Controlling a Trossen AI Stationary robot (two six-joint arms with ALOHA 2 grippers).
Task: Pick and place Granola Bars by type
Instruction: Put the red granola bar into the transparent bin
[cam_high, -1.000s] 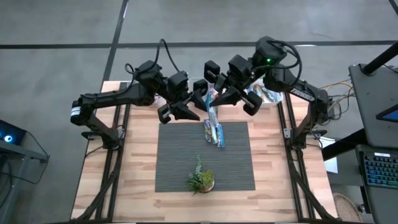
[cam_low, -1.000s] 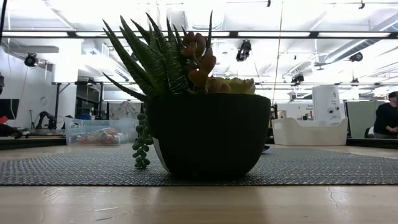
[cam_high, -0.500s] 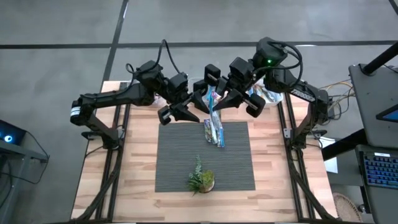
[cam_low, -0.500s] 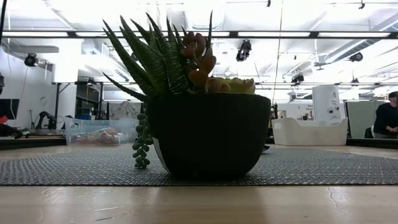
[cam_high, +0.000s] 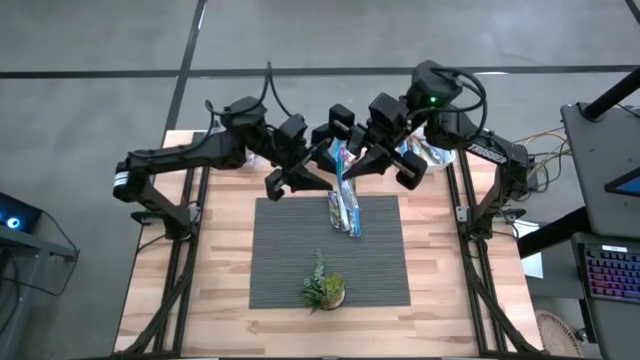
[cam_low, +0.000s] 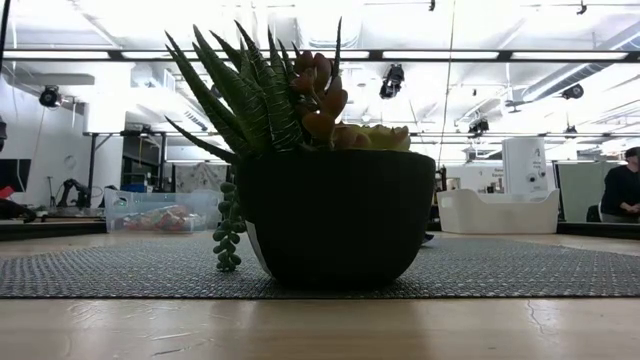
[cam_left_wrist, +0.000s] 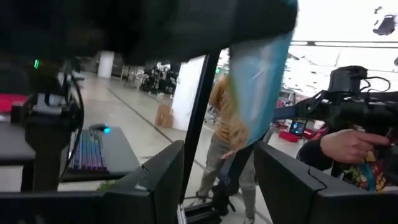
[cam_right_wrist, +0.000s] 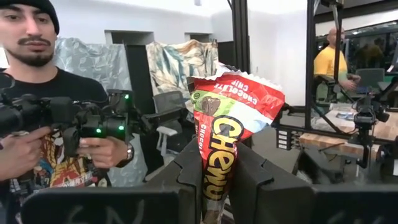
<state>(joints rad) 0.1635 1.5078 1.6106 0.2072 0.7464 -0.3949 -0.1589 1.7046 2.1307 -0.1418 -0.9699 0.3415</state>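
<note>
1. Right gripper (cam_right_wrist: 214, 186), upper centre of the high view, is clamped on a red-and-white Chewy granola bar (cam_right_wrist: 227, 134), held upright.
2. Left gripper (cam_left_wrist: 217, 180), just left of it, stands part open, with nothing between its fingers.
3. Other granola bars (cam_high: 343, 210) lie at the grey mat's (cam_high: 290, 260) upper edge.
4. Potted plant (cam_high: 324, 287) sits lower centre.
5. A person's hand (cam_right_wrist: 106, 152) holds a controller behind.

Bright overhead ceiling lights, window glare; left wrist view blurred.
</note>
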